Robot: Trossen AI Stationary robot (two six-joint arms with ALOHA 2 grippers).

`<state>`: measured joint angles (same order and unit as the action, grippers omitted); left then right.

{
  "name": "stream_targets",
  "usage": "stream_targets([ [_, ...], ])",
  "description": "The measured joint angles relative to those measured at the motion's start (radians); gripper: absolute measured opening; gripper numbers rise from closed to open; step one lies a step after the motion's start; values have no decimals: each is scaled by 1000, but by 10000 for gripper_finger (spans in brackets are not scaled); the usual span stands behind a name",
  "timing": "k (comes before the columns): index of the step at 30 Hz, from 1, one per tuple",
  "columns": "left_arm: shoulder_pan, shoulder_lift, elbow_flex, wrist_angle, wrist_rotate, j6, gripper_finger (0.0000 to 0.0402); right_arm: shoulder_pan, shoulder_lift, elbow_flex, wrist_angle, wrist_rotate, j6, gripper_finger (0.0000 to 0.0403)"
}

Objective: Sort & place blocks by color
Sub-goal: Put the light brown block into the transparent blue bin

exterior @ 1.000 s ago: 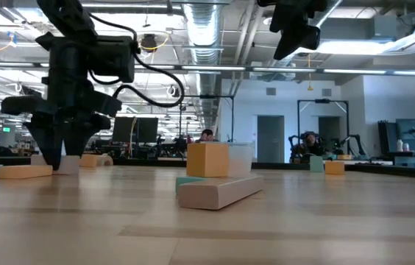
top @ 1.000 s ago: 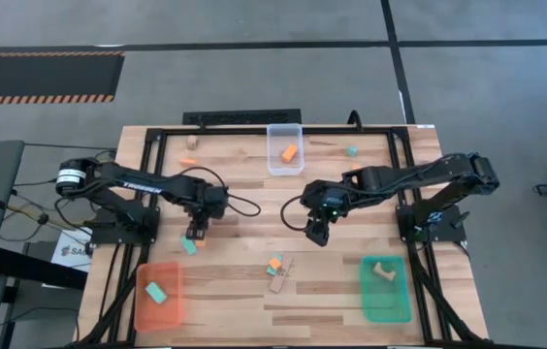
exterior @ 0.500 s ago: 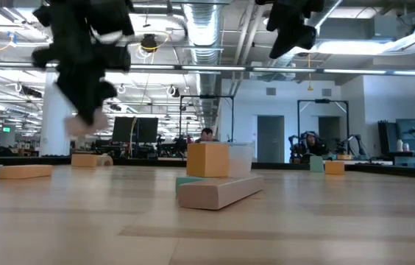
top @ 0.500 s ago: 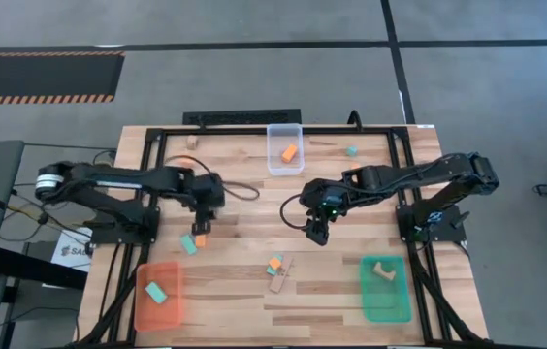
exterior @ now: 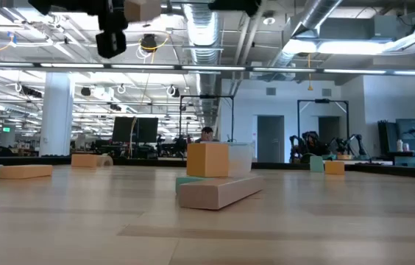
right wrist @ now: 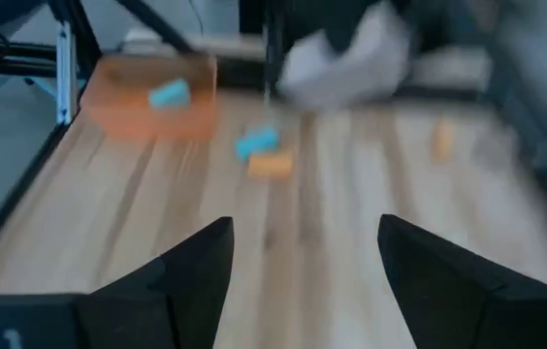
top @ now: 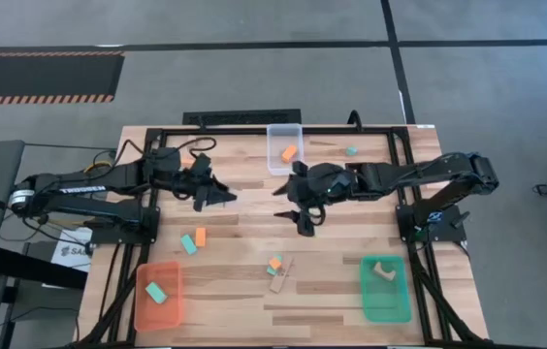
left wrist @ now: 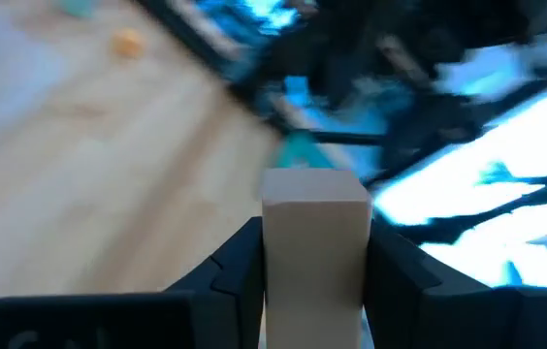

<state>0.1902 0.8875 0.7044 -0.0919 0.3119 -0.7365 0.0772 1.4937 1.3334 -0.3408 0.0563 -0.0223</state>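
The tan block (left wrist: 314, 242) sits clamped between my left gripper (top: 223, 197)'s fingers (left wrist: 240, 267), upright, its top poking out past the tips. I hold it in the air over the middle of the table (top: 244, 225), toward the far half, with my right gripper (top: 298, 215) close by and facing it, fingers (right wrist: 196, 271) spread apart and holding nothing.

Below and nearer the front lie an orange block (top: 200, 237) and a teal block (top: 188, 244) just beside each other. Further along, an orange-and-teal pair (top: 274, 263) rests against a long tan block (top: 280, 276). One teal block lies in the orange tray (top: 143, 305), one tan block in the green tray (top: 366, 301), one orange block in the clear tray (top: 272, 160); a small teal piece (top: 351, 151) lies near the far edge.

My guess is that this block is meant for the green tray, which lies on the right arm's side — so a hand-over may be coming. The risks:

- The two grippers are close, and a misjudged approach could knock them together.
- If I let go before the other fingers close, the block drops and may bounce among the loose ones.
- My hold is low on the block, so a bump at the top could tilt it.
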Motion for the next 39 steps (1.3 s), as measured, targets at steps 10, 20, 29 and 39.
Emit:
stream_targets([
  [10, -19, 126, -20, 310, 394, -218, 110, -6, 0, 0, 345, -188, -328, 282],
  [20, -27, 315, -20, 673, 472, -418, 110, -14, 0, 0, 328, -299, -170, 282],
  [29, -44, 448, 43, 802, 523, -497, 111, -23, 0, 0, 282, -300, -160, 282],
  [39, -57, 582, 185, 798, 583, -480, 111, -41, 0, 0, 248, -382, -106, 282],
])
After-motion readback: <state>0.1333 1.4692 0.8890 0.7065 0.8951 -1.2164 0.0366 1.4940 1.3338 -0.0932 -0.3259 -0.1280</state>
